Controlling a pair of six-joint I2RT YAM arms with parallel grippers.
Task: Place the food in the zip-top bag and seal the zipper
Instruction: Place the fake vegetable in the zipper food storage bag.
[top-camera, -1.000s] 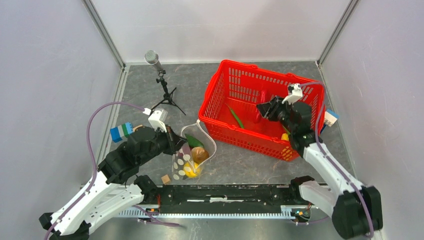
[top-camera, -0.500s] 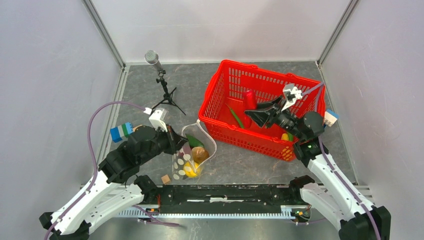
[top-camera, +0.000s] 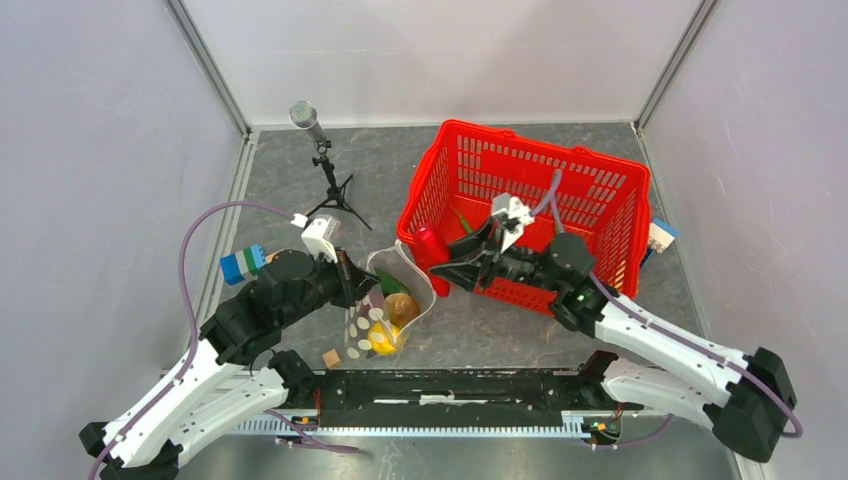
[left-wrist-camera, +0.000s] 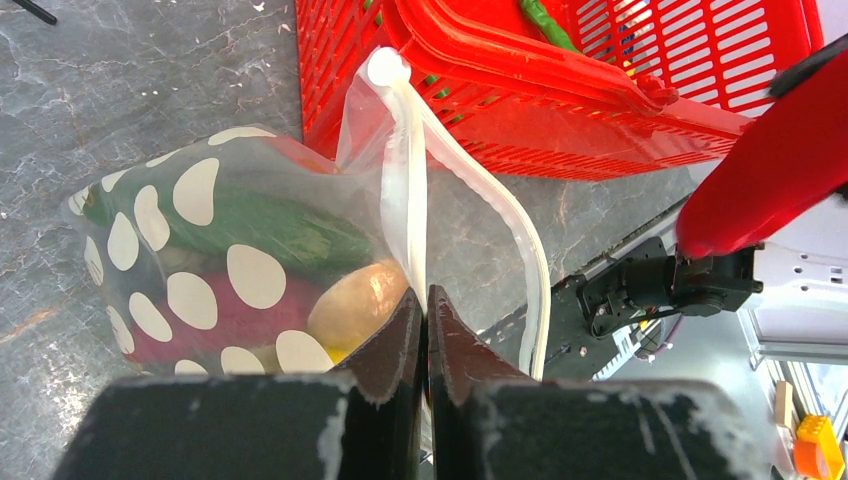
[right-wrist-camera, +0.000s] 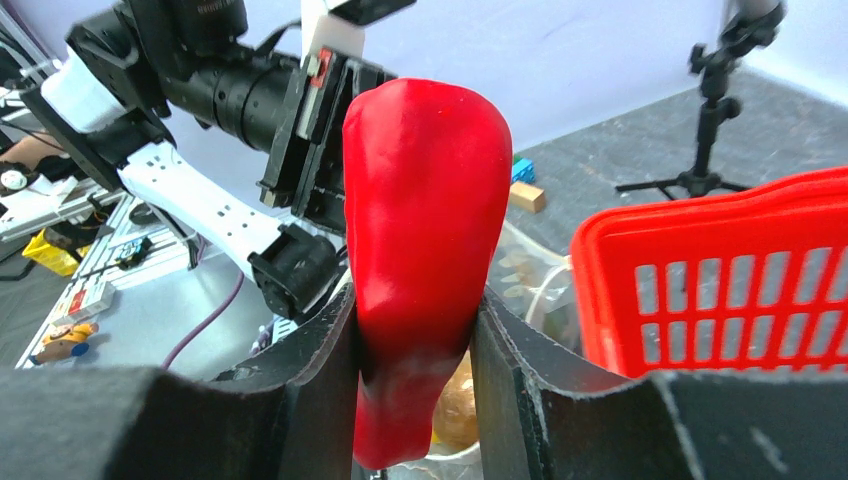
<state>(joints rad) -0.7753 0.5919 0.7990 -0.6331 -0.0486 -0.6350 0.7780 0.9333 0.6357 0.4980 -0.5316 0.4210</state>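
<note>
The dotted zip-top bag (top-camera: 372, 322) lies left of the red basket, its mouth held open. My left gripper (top-camera: 356, 286) is shut on the near side of the white zipper (left-wrist-camera: 405, 200), and it shows in the left wrist view (left-wrist-camera: 427, 300). Inside the bag are a green pod (left-wrist-camera: 270, 225), a brown lump (left-wrist-camera: 355, 310), a magenta piece (left-wrist-camera: 210, 320) and a yellow piece (top-camera: 382, 340). My right gripper (top-camera: 440, 262) is shut on the red chilli (right-wrist-camera: 425, 230), held upright just above the bag's mouth beside the basket's left corner. Another green pod (top-camera: 468, 228) lies in the basket.
The red mesh basket (top-camera: 520, 160) stands right of the bag, close to it. A microphone on a small tripod (top-camera: 320, 150) stands at the back left. A blue-green block (top-camera: 243, 264) and a wooden cube (top-camera: 331, 357) lie near my left arm. Another block (top-camera: 660, 235) sits right of the basket.
My right gripper has lifted the red chilli out of the basket and carried it left to the bag's mouth. My left gripper and the bag have stayed put.
</note>
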